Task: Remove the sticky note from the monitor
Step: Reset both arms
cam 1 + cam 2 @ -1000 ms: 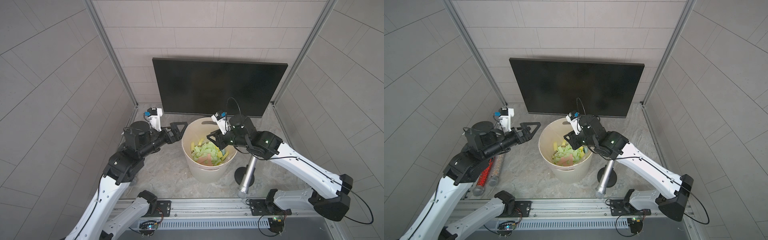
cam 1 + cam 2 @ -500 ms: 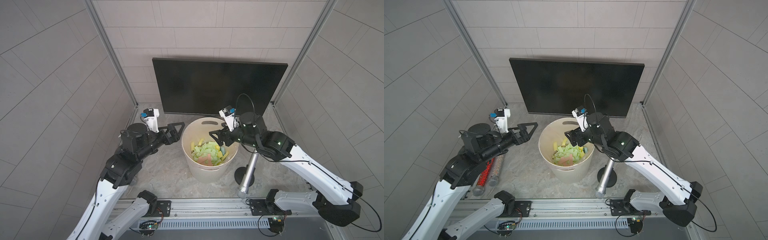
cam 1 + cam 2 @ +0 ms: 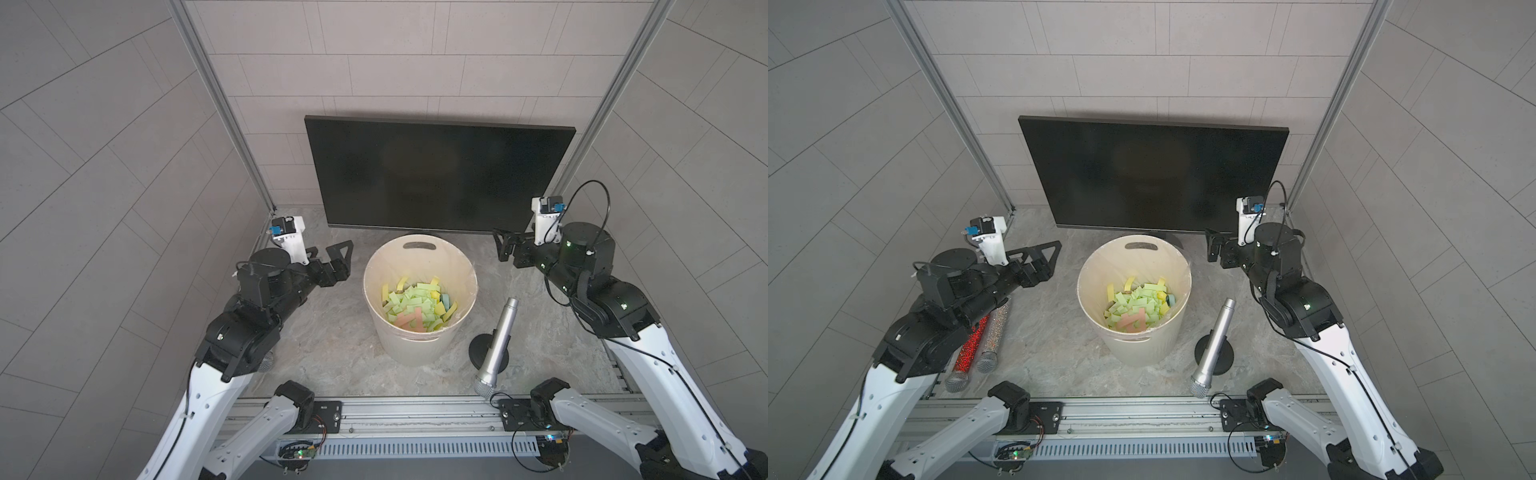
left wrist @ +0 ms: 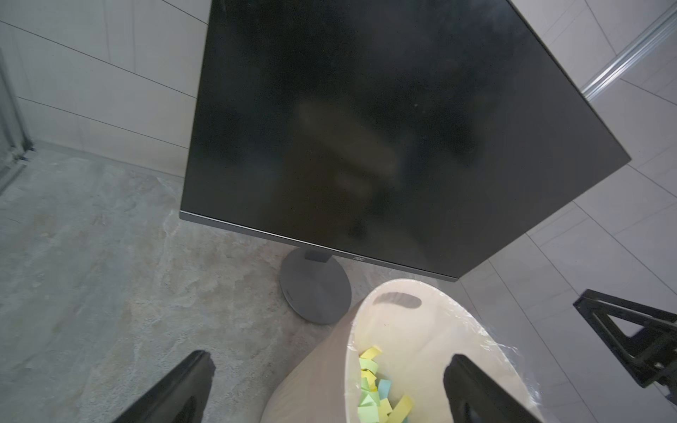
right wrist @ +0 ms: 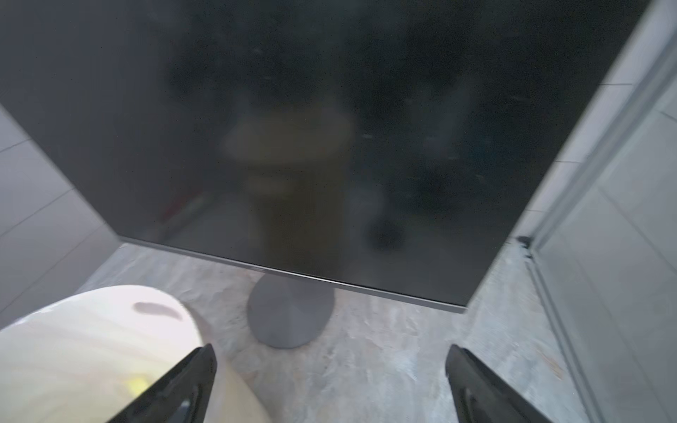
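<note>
Judging from the bare screen, the peeling itself looks finished. The monitor (image 3: 440, 178) stands just behind the bucket (image 3: 415, 349) and shows no note stuck anywhere on its glass in both top views or in either wrist view, only dim reflections. A heap of green, yellow, blue and pink sticky notes (image 3: 415, 305) lies inside the bucket; which of them came off the screen I cannot tell.

The left gripper (image 3: 338, 264) hovers off the bucket's left side, level with its far rim, jaws spread wide with nothing between them. The right gripper (image 3: 502, 246) hangs off the bucket's right side, out past the far rim and near the screen's lower corner. Its jaws are equally wide and empty. Its wrist view is blurred, yet the gap between the fingers (image 5: 183, 384) is plainly clear.

The step in hand, then, is probably drawing both arms away from the bucket. To do it well:
- Keep the jaws apart so no scrap of adhesive paper clings and rides along.
- Carry the right arm clear of the monitor's lower edge.
- Mind the microphone (image 3: 500, 332) leaning on its stand (image 3: 478, 351) at the bucket's near right, which looks easy to topple.
- Lift before swinging, since the thin plastic liner (image 4: 513, 351) at the bucket's rim could snag a finger.
</note>
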Action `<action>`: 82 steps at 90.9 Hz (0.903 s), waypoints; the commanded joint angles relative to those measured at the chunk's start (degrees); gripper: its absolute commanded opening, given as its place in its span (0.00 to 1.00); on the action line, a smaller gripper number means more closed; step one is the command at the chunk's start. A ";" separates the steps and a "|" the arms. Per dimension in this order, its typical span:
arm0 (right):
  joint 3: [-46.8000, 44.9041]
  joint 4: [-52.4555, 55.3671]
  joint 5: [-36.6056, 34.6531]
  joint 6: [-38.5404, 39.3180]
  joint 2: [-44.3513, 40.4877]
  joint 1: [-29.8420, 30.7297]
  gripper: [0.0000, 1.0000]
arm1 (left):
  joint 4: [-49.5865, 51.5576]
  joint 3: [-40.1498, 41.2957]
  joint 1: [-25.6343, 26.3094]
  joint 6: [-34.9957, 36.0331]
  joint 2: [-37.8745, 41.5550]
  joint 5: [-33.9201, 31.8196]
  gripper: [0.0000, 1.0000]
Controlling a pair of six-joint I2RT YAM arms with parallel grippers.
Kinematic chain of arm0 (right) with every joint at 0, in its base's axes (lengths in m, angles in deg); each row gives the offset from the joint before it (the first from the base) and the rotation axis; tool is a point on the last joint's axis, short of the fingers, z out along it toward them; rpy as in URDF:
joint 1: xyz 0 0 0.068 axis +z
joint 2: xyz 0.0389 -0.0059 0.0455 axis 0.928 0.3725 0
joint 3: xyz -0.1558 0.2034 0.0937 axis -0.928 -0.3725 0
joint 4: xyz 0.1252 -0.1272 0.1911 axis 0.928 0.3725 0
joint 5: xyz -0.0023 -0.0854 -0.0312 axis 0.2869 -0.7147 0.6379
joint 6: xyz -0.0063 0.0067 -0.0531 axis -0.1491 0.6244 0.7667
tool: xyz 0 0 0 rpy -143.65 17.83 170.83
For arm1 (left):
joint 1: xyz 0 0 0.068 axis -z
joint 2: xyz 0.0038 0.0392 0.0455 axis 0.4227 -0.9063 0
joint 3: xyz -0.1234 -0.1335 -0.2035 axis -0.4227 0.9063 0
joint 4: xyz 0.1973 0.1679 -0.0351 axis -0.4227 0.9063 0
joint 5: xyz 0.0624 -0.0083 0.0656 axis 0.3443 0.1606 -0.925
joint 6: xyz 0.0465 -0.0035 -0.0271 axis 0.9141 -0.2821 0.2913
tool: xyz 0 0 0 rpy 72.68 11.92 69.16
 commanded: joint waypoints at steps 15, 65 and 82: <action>-14.64 -9.73 -19.20 -2.09 -7.01 -6.84 1.00 | -6.20 9.17 -1.38 4.61 4.10 -16.91 1.00; -54.39 -50.24 -25.15 -6.12 -9.81 -19.40 1.00 | -32.57 32.53 -12.84 7.66 -4.29 -20.03 1.00; -57.54 -61.09 -20.08 -2.78 -0.61 -19.32 1.00 | -43.63 39.44 -13.97 14.59 -11.80 -19.58 1.00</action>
